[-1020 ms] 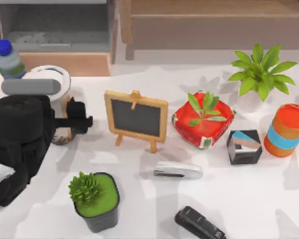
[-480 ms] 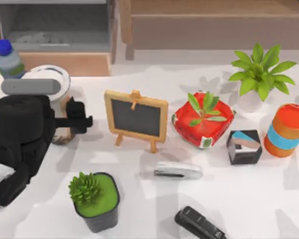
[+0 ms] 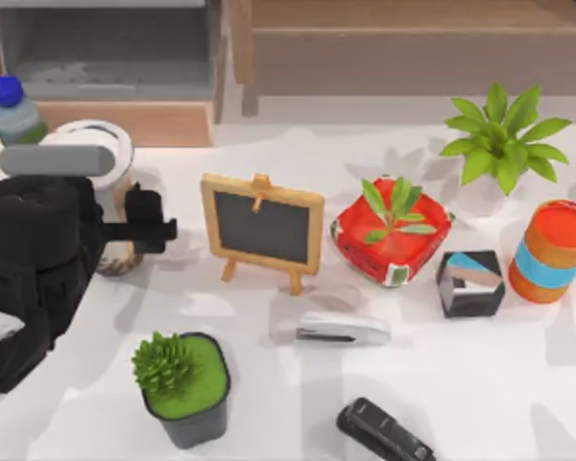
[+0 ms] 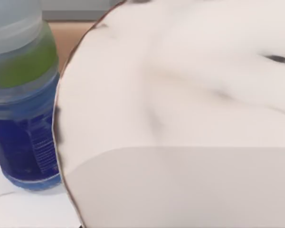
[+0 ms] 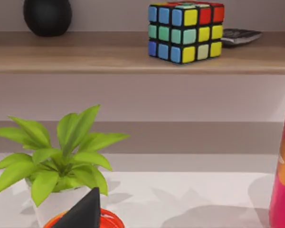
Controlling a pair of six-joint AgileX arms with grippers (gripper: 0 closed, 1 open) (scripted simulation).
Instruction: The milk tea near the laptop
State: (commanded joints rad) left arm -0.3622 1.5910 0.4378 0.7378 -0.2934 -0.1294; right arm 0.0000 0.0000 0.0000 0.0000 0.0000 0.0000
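Looking down from the top view, the left arm is over the table's left side with the left gripper (image 3: 146, 228) holding the milk tea (image 3: 104, 154), which is at the far left just in front of the water bottle (image 3: 12, 113) and well left of the little chalkboard (image 3: 262, 227). Its white lid pokes out past the arm's grey camera bar. The fingers sit right against the side of the cup, and though the arm covers a lot, they look clamped on it.

Left wrist view: the milk tea (image 4: 180, 118) is right up in the lens, with the water bottle (image 4: 23, 95) just beside it. No fingers to read here.

Right wrist view: just a potted plant (image 5: 61, 156), a shelf with a puzzle cube (image 5: 185, 31) and some red thing at the edge. Right arm looks idle off the right side, and I can't tell its fingers either.

Progress-wise, I'd say the reach is done and the grip is made. The cup has shifted up with the gripper, so the lift has just begun.
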